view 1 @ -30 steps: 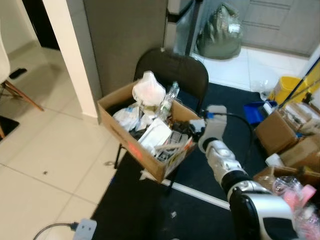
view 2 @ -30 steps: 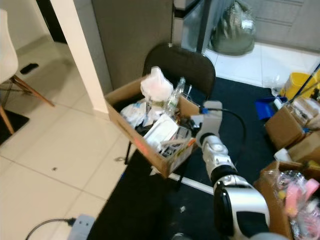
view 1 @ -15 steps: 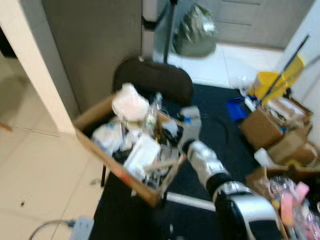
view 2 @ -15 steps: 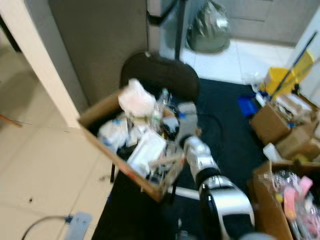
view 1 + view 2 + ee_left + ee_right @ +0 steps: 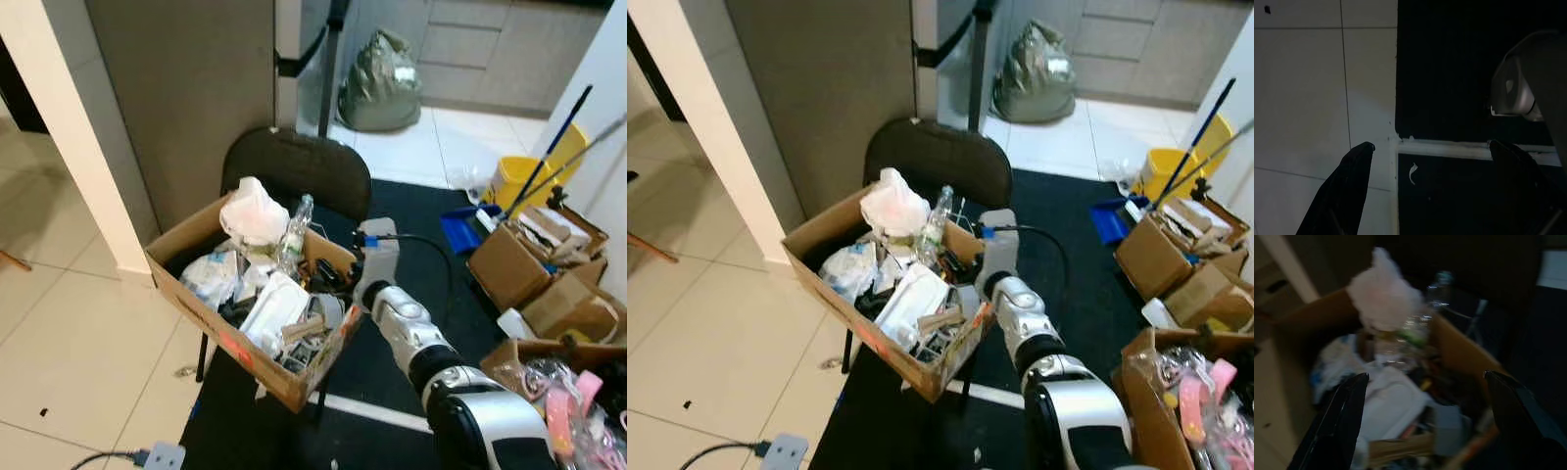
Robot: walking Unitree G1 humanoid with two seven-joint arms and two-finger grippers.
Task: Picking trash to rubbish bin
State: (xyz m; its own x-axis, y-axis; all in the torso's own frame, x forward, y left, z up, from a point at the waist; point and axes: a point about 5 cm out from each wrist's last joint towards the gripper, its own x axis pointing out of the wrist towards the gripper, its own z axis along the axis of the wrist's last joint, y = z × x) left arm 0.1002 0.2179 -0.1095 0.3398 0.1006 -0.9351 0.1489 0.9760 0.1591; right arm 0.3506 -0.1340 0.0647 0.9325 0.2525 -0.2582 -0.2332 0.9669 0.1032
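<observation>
1. A cardboard box heaped with trash sits on the seat of a black chair, next to a grey wall. The box serves as the bin here, by the look of it.
2. Contents: a white tied plastic bag on top at the back, a clear plastic bottle standing tilted beside it, a white rimmed tray towards the front, and crumpled wrappers on the box's left side.
3. The right gripper is at the box's right rim, with the silver arm reaching in from the right. Its wrist view looks straight over the trash; fingers are spread wide, nothing between them.
4. The left gripper hangs idle over the edge of the dark mat and the pale tiles, fingers apart and empty. A small white scrap lies on the mat below it.
5. Handling judgement: the bag is soft and light, best pinched at its bunched top. The bottle is light, smooth and likely slippery; take it by the neck. The white tray is stiff and should hold its shape under grip.
6. Risk: the box overhangs the seat front; a push on the rim could tip it.
</observation>
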